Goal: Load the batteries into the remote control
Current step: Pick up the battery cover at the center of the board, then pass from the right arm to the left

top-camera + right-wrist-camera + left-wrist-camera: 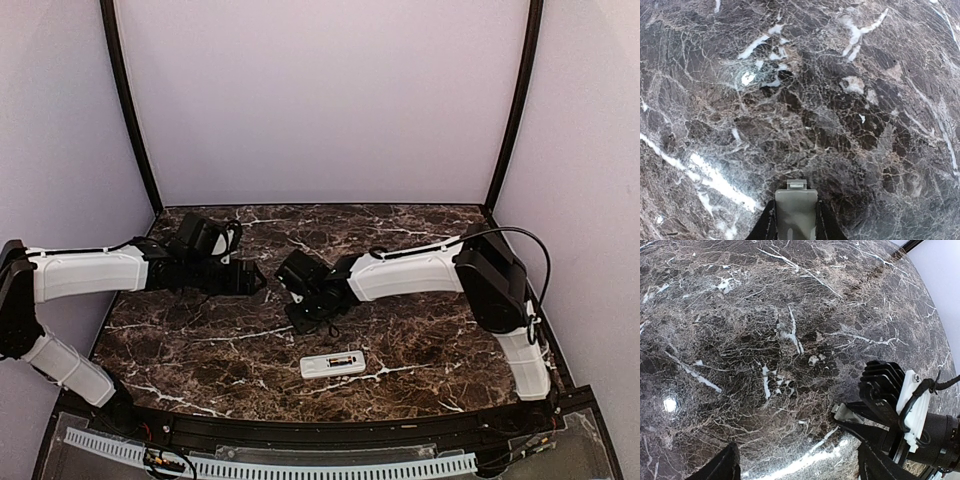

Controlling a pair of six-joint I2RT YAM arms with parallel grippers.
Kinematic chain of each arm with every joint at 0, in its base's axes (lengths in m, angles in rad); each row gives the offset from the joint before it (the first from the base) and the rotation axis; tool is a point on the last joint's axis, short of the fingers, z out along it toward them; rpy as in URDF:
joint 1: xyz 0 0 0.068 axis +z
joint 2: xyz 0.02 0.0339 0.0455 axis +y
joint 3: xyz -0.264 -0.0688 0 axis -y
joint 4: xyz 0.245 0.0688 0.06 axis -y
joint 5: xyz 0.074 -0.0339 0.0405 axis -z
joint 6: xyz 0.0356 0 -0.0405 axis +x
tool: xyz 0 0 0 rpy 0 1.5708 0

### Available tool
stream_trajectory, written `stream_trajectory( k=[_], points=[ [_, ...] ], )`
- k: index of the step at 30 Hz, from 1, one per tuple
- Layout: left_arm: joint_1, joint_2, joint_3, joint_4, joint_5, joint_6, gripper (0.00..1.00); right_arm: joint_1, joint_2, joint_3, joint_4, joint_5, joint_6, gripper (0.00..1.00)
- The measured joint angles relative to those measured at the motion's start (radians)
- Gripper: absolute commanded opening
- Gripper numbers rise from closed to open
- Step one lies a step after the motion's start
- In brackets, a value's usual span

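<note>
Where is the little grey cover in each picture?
Top external: too small to make out; look at the tip of the right gripper, mid-table.
Left wrist: the grey cover sits lower right, at that gripper's tip.
Right wrist: bottom centre, pinched by the gripper.
Shared landmark: the right gripper above the marble table.

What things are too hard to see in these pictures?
The batteries: top view, too small to tell whether both sit properly in the remote control.
The grey cover: right wrist view, bottom edge cuts it off in the right end effector.
The left end effector: left wrist view, bottom edge cuts off its fingers.
</note>
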Motion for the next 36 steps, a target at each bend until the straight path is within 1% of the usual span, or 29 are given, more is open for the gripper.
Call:
stream_trajectory(
  k=[7,9,13,16,20,22,24,27,30,32,34,35,36],
  points=[
    [0.0,0.0,0.0,0.003,0.001,0.005,0.8,0.0,-0.062,-0.039,0.031,-0.005,-0.001,0.2],
    [0.0,-0.005,0.0,0.006,0.002,0.009,0.78,-0.001,-0.088,-0.05,0.042,-0.008,-0.001,0.2],
    [0.0,-0.067,-0.032,0.055,0.013,0.021,0.74,-0.01,-0.182,-0.078,0.058,-0.005,-0.001,0.19],
    [0.0,-0.169,-0.1,0.145,0.035,0.027,0.71,-0.014,-0.291,-0.096,0.095,0.018,-0.008,0.19],
    [-0.012,-0.337,-0.26,0.408,0.091,0.039,0.69,-0.014,-0.448,-0.138,0.204,0.062,-0.024,0.18],
    [-0.047,-0.372,-0.29,0.494,0.095,0.084,0.69,-0.011,-0.5,-0.151,0.254,0.084,-0.03,0.18],
    [-0.116,-0.367,-0.272,0.53,0.087,0.157,0.71,-0.005,-0.538,-0.159,0.308,0.109,-0.039,0.18],
    [-0.226,-0.317,-0.193,0.555,0.094,0.275,0.76,0.014,-0.559,-0.166,0.377,0.145,-0.059,0.17],
    [-0.25,-0.282,-0.152,0.6,0.1,0.327,0.76,0.039,-0.566,-0.182,0.434,0.174,-0.077,0.16],
    [-0.25,-0.261,-0.135,0.626,0.095,0.349,0.72,0.05,-0.569,-0.19,0.457,0.186,-0.085,0.16],
    [-0.25,-0.233,-0.119,0.648,0.081,0.358,0.67,0.06,-0.571,-0.196,0.48,0.196,-0.088,0.16],
    [-0.25,-0.212,-0.107,0.661,0.071,0.36,0.61,0.063,-0.573,-0.198,0.49,0.201,-0.09,0.15],
    [-0.25,-0.193,-0.098,0.673,0.057,0.359,0.58,0.066,-0.573,-0.199,0.499,0.206,-0.09,0.15]
  ],
)
